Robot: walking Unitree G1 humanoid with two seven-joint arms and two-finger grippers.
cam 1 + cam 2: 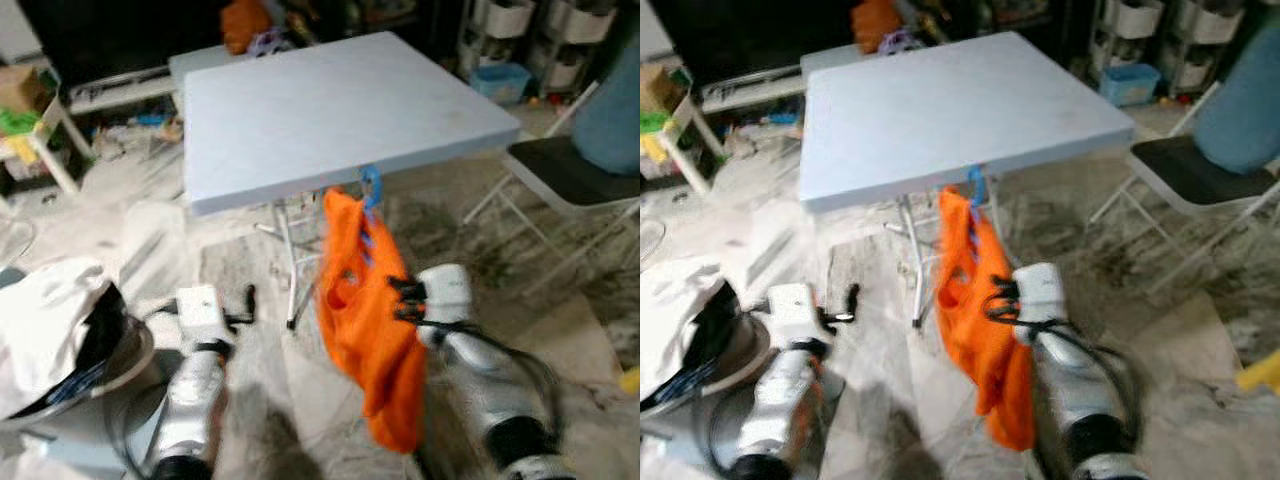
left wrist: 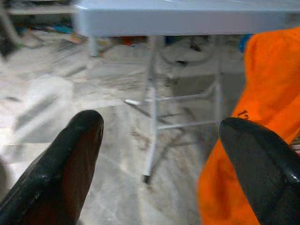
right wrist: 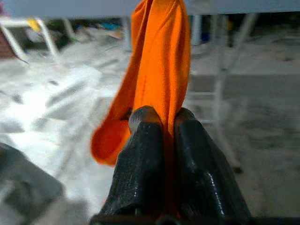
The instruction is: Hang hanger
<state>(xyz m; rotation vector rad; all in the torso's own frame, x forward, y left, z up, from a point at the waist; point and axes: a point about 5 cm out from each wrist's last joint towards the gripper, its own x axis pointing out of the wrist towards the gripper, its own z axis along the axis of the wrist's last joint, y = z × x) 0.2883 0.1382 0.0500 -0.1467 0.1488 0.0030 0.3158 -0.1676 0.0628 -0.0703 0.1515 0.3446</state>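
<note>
Cluttered room, pale marbled floor (image 1: 250, 400). A light blue-grey folding table (image 1: 330, 110) stands ahead on thin white metal legs (image 2: 152, 136). A folding chair (image 1: 575, 180) with a dark seat stands to the robot's right of the table; shelving with bins runs along the back wall. White fabric lies heaped in a round basket (image 1: 60, 350) at the robot's left.

Blue hanger (image 1: 371, 188): its hook is in the air in front of the near edge of the table, with an orange garment (image 1: 370, 320) hanging from it below the tabletop, clear of the floor.

Right gripper (image 3: 162, 140): fingers pressed together on a fold of the orange cloth, pinching it partway down the garment. The cloth runs up from the fingers to the hanger.

Left gripper (image 2: 176, 159): low, left of the garment, fingers (image 2: 70, 164) spread wide apart and holding nothing. It faces the table legs, with the orange cloth just beside one finger.
</note>
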